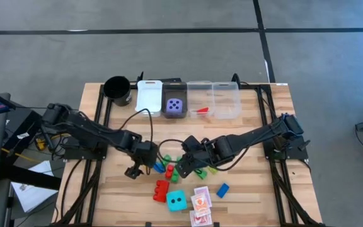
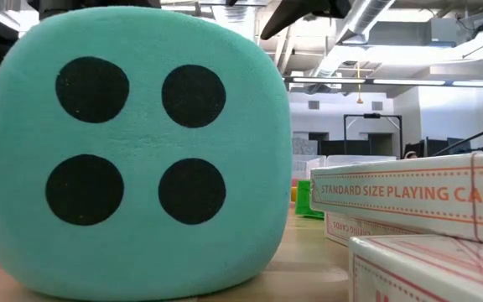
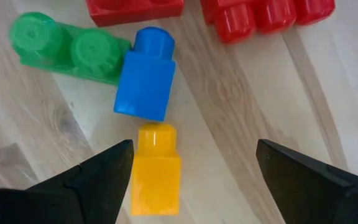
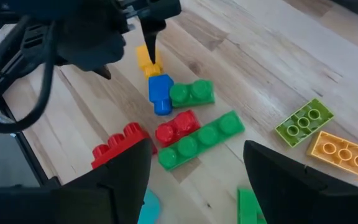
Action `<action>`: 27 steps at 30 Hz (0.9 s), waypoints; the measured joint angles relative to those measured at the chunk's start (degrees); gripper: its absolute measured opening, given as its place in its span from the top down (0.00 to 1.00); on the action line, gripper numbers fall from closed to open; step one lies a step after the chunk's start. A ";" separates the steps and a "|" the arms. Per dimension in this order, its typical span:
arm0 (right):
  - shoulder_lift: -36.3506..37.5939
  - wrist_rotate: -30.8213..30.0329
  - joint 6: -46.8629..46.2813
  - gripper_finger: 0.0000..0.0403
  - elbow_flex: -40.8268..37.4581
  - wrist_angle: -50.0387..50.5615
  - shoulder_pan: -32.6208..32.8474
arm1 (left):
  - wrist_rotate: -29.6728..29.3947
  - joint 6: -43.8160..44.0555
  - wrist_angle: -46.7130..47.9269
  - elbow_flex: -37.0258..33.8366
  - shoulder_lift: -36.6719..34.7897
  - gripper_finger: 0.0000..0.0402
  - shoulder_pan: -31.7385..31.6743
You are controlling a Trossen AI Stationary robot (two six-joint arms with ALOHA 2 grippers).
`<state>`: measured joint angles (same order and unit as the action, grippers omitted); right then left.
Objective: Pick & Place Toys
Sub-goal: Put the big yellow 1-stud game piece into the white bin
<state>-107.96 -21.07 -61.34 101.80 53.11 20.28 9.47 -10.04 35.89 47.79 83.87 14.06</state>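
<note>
A yellow brick [image 3: 156, 168] lies on the wooden table [image 1: 251, 164], end to end with a blue brick [image 3: 145, 74]. Beside them are a green brick [image 3: 67, 46] and red bricks [image 3: 266, 15]. My left gripper [image 3: 192, 149] is open and points steeply down over the yellow brick, which lies between its fingers, close to one of them. My right gripper [image 4: 196, 149] is open above a long green brick [image 4: 201, 140] and a red brick [image 4: 176, 127], holding nothing. The cyan die [image 2: 132, 151] and the card boxes [image 2: 409, 193] rest near the front edge.
Bins stand along the far edge: a white one [image 1: 149, 94], a dark one [image 1: 174, 113] holding the purple die [image 1: 175, 105], and two clear ones [image 1: 225, 101]. A black cup [image 1: 117, 88] is at their left. A lime plate [image 4: 303, 121], an orange plate [image 4: 344, 152] and a lone blue brick [image 1: 222, 189] lie to the right.
</note>
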 joint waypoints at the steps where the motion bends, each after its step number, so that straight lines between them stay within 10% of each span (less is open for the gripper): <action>1: 0.00 0.00 0.00 0.38 0.00 0.02 0.02 | 0.01 0.00 0.01 0.00 0.24 0.17 0.00; 27: 0.00 -0.01 0.44 0.38 0.00 0.31 0.69 | -3.58 4.84 -7.14 -10.87 1.04 0.21 0.04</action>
<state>-107.96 -21.08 -60.90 101.80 53.41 20.97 5.89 -5.20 28.74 36.92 84.91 14.11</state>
